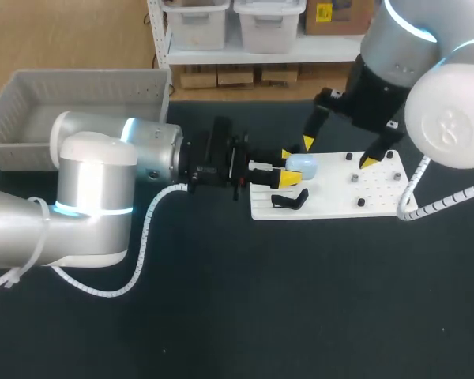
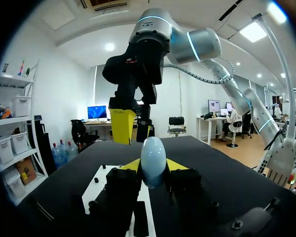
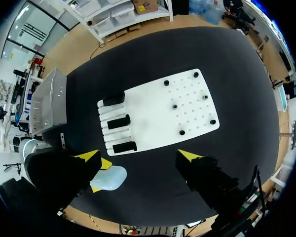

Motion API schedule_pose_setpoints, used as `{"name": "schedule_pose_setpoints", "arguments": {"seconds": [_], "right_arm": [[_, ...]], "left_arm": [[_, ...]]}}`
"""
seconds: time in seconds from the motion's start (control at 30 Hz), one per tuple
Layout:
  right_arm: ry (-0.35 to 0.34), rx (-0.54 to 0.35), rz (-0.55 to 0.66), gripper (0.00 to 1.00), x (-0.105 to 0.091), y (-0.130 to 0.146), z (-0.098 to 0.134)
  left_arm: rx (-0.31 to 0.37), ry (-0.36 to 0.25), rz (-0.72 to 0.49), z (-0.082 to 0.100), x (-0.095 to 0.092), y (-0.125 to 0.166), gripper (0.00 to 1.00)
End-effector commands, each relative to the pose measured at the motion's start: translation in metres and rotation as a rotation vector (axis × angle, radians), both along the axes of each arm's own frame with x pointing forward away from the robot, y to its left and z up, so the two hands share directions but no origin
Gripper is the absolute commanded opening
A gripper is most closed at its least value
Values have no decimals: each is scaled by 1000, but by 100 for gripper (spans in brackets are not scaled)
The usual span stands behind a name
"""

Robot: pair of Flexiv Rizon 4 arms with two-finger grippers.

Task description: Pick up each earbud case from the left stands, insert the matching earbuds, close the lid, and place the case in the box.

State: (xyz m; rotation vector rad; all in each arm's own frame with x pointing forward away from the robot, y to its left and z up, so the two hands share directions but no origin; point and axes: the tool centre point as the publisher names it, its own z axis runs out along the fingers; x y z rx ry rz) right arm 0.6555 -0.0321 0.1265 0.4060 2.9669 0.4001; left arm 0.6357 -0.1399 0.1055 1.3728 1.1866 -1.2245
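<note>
Left gripper [image 2: 153, 166] seemingly clamps case [image 2: 153, 154]; right gripper [image 3: 138, 156] wide.

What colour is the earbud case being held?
Pale blue earbud case; clearest in left wrist view.

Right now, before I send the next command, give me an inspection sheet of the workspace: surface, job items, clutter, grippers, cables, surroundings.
Surface: dark table with a white board on it.
Job's things: pale blue earbud case held in the air near the board's stand end; three black stands on the board, no case on them; small dark pieces on the board's other part, too small to identify; grey box at the table's far left.
Clutter: nothing seen.
Grippers: left gripper shut on the earbud case; right gripper open above the board, holding nothing.
Cables: a white spiral-wrapped cable along each arm.
Surroundings: white shelves with bins and boxes behind the table; an office with desks, monitors and chairs.
</note>
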Motion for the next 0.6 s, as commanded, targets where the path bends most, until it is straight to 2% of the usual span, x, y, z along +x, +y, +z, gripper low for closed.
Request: {"name": "schedule_pose_setpoints", "arguments": {"seconds": [0.03,0.17,0.2,0.23,0.3,0.47,0.6], "right_arm": [[-69,4,-15,100,-3,-8,8],[-256,62,1,100,-9,-17,38],[-305,53,32,100,-15,-17,46],[-341,38,52,100,-21,-17,53],[-379,33,77,100,-33,-18,62],[-402,70,66,100,-54,-24,68],[-402,70,66,100,-54,-24,68]], "left_arm": [[-4,-4,7,-1,-2,0,0],[-4,-4,7,-1,-2,0,0],[-4,-4,7,-1,-2,0,0],[-9,22,40,4,-1,7,0],[-12,31,81,19,0,21,0],[2,-38,163,61,-1,55,0],[-1,-79,276,88,1,92,0]]}}
